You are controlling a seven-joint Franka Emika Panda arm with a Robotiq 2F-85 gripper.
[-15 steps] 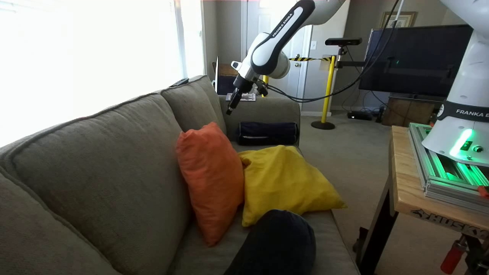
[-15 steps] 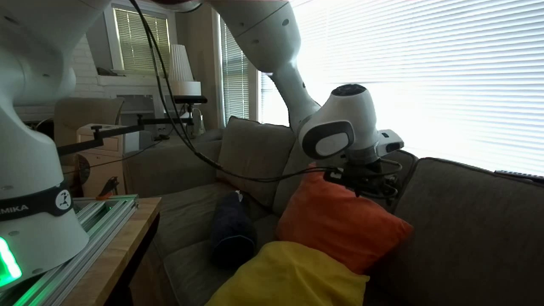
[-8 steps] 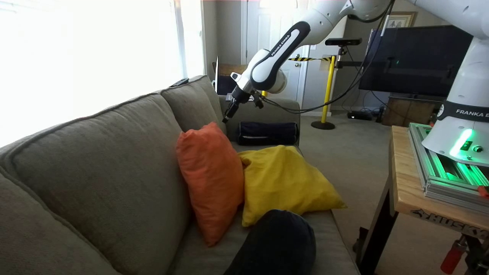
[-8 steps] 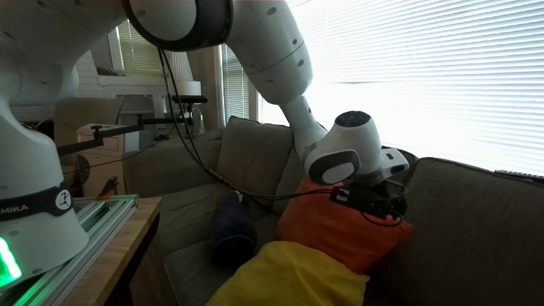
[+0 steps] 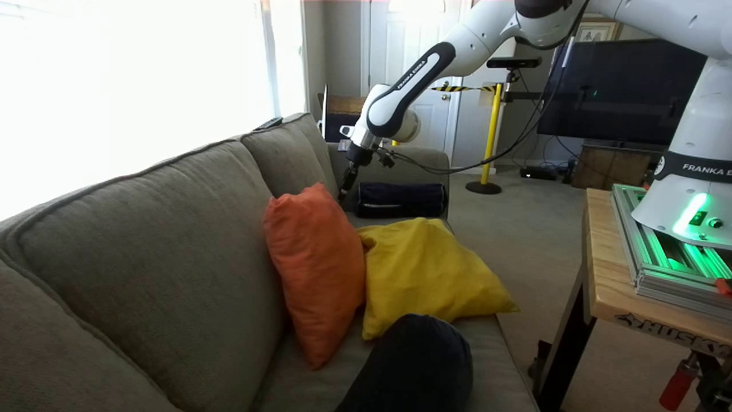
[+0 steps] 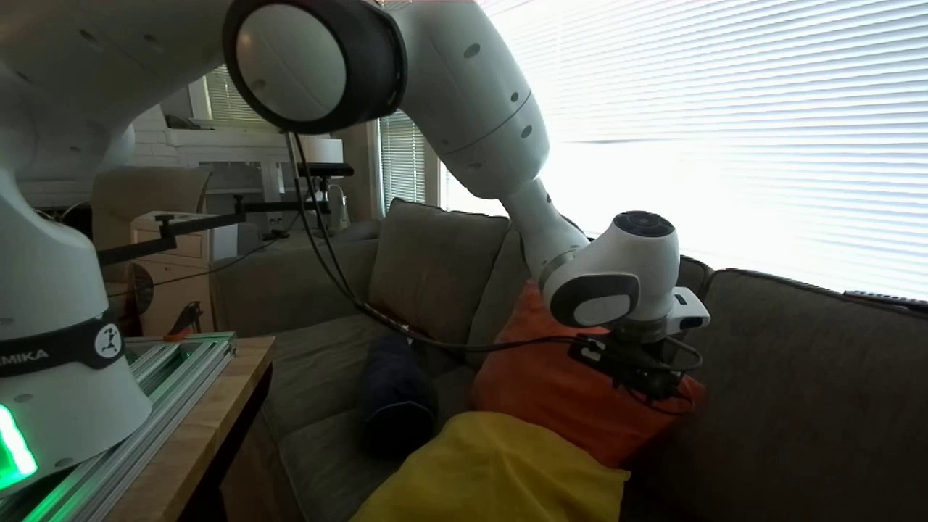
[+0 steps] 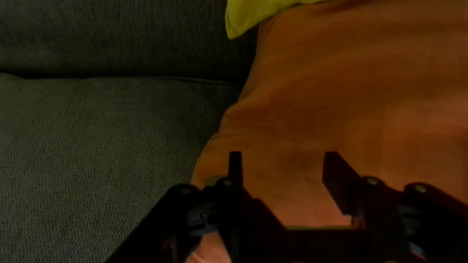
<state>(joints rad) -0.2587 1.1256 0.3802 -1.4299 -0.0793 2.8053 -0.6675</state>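
Seen along the couch [image 5: 154,263] with the window [image 5: 143,74] on the left, the gripper [image 7: 283,157] hangs just beside the top of the orange pillow [image 5: 314,274], on its far side. Its two fingers [image 7: 338,180] are spread well apart, and orange cloth shows through the gap; whether the tips touch that cloth cannot be told from here. The orange pillow itself tilts against the couch's backrest, one corner uppermost. Just to its right, the yellow pillow [image 5: 429,274] lies slumped on the seat, a corner reaching past the front edge. Nearer the viewer a navy bolster [image 5: 420,366] rests on the seat, while a second, dark bolster [image 5: 400,200] lies at the far end, beside the armrest. In the wrist view, orange cloth takes up the right, grey couch fabric the left, and a yellow corner enters at the top. The arm [image 5: 412,86] slopes down leftward from its base [image 5: 683,189], which stands on a wooden bench [image 5: 606,246] at the right, a green light [image 5: 691,213] glowing near its foot; a black cable [image 5: 440,170] loops from the wrist. Farther off, behind the arm, is a white door [image 5: 434,129]; to its right stand a yellow post [image 5: 492,131] and a television [image 5: 623,91].
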